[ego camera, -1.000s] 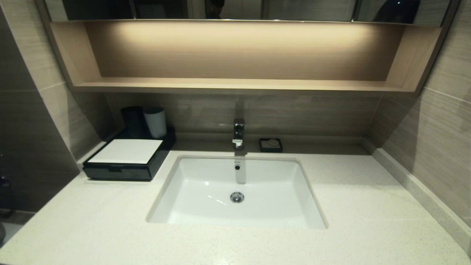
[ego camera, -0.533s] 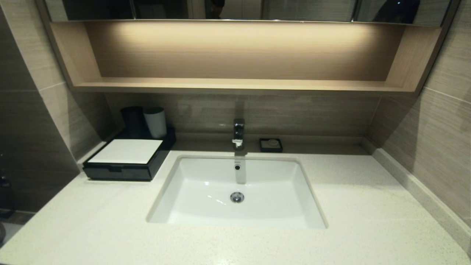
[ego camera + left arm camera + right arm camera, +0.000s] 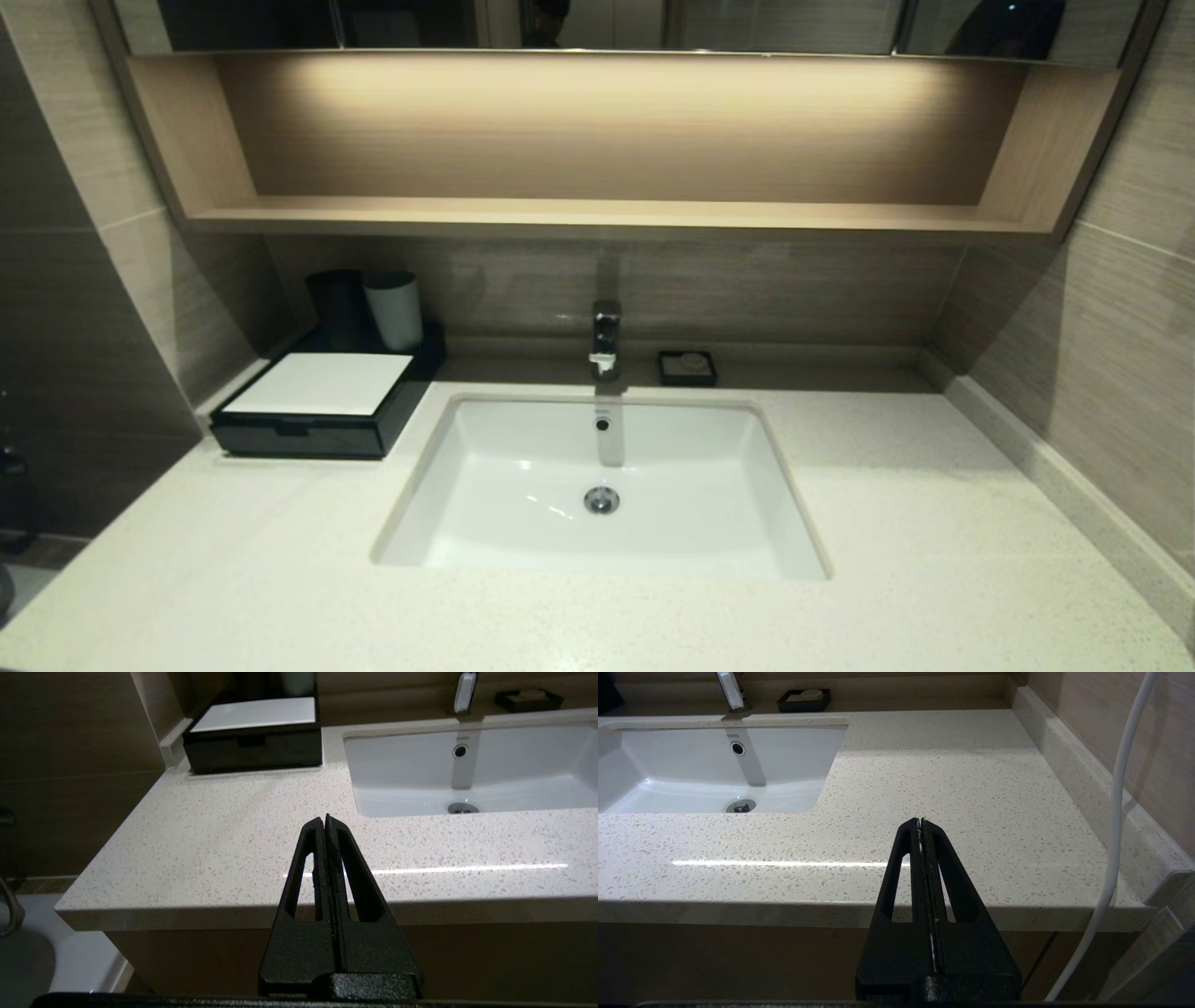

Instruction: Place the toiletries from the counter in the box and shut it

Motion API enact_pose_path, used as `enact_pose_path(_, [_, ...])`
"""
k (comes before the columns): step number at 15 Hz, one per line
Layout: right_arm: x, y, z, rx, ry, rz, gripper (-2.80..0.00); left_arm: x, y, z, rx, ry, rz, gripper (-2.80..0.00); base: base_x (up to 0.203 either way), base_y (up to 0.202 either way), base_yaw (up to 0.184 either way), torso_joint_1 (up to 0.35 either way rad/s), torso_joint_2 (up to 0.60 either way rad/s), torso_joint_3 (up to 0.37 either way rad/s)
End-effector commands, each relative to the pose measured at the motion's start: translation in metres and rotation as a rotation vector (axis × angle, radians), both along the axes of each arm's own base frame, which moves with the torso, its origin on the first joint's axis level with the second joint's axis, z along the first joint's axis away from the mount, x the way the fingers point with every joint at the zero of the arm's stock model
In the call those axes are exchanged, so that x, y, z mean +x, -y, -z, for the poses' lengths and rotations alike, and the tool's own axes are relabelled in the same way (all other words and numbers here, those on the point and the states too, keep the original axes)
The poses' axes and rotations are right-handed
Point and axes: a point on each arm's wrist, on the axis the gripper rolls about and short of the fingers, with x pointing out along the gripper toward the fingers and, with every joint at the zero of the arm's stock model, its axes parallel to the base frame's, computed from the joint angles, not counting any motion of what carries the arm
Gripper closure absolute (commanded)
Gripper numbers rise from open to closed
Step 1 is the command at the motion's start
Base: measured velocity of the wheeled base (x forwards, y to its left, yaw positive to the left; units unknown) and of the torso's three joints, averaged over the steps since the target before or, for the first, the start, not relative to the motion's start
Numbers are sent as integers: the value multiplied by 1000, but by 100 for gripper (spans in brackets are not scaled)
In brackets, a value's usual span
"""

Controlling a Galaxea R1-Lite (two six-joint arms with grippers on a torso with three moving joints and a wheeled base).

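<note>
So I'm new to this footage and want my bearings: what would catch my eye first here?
The white sink basin sunk into the middle of the pale speckled counter, with a chrome tap behind it. At the counter's far left corner sits the black box with its white top, drawer shut, two cups standing behind it. Both pincers, left and right, hang shut and empty off the counter's front edge.

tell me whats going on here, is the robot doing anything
Nothing is being handled right now. The black box sits at the back left of the counter with its drawer pushed in, and no loose toiletries show on the stone. The left tool and the right tool are both shut and empty, hanging at the counter's front edge on either side of the sink.
</note>
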Motion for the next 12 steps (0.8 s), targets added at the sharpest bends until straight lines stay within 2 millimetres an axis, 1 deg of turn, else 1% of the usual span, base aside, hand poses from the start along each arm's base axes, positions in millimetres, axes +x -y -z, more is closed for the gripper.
enact_pose_path(1, [0, 0, 0, 0, -1, 0, 0, 1, 0, 5, -6, -42, -2, 0, 0, 0, 0, 0, 0, 0])
enact_pose_path(7, [0, 0, 0, 0, -1, 0, 0, 0, 0, 5, -53, -39, -5, 0, 0, 0, 0, 0, 0, 0])
enact_pose_path(12, [0, 0, 0, 0, -1, 0, 0, 0, 0, 5, -55, -40, -9, 0, 0, 0, 0, 0, 0, 0])
